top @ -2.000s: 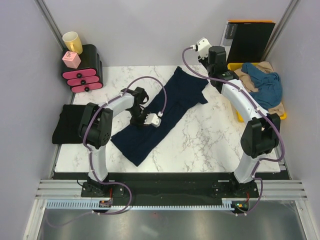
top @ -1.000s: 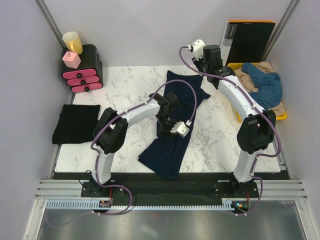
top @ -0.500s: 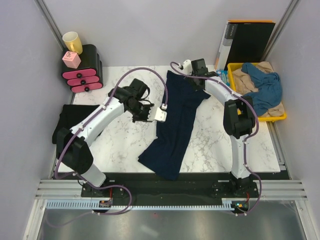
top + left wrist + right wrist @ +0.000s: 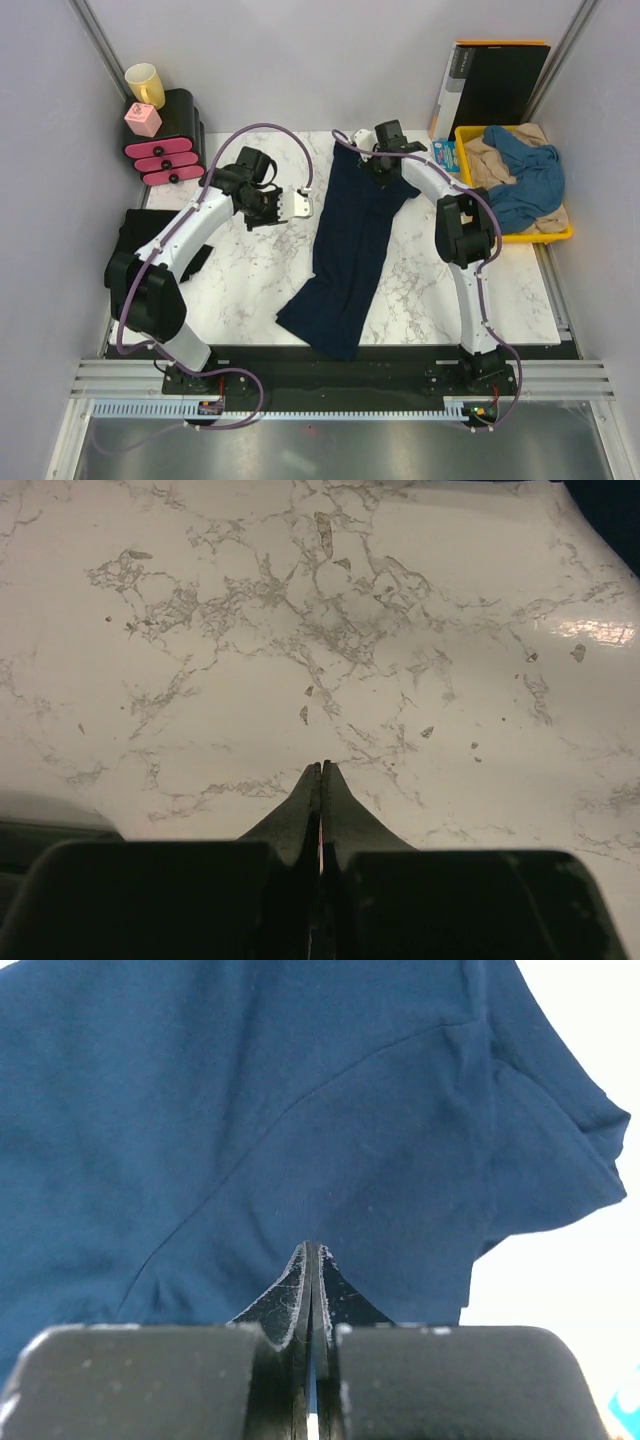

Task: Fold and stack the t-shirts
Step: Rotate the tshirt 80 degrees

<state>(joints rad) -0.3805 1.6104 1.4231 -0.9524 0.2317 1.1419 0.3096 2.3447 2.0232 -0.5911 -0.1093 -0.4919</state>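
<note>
The large dark navy t-shirt (image 4: 350, 250) lies stretched out in a long strip from the table's back middle to its front edge, sleeves at the far end. My right gripper (image 4: 381, 168) is shut just above the shirt's upper part, with the cloth filling the right wrist view (image 4: 300, 1110) behind the gripper (image 4: 312, 1247); nothing shows between the jaws. My left gripper (image 4: 272, 207) is shut and empty over bare marble left of the shirt (image 4: 321, 765); a corner of navy cloth (image 4: 612, 494) shows at that view's top right. A folded black t-shirt (image 4: 128, 228) lies at the left edge.
A yellow tray (image 4: 545, 236) at the right holds a medium-blue shirt (image 4: 530, 175) and a beige one (image 4: 490, 155). A black orange-edged folder (image 4: 500, 80) leans at the back right. A black and pink drawer unit (image 4: 165, 150) with a yellow mug (image 4: 145, 82) stands back left.
My left gripper has let go of the navy shirt and drawn back up and to the left. My right gripper has moved left over the shirt's top. The shirt now lies nearly straight.
</note>
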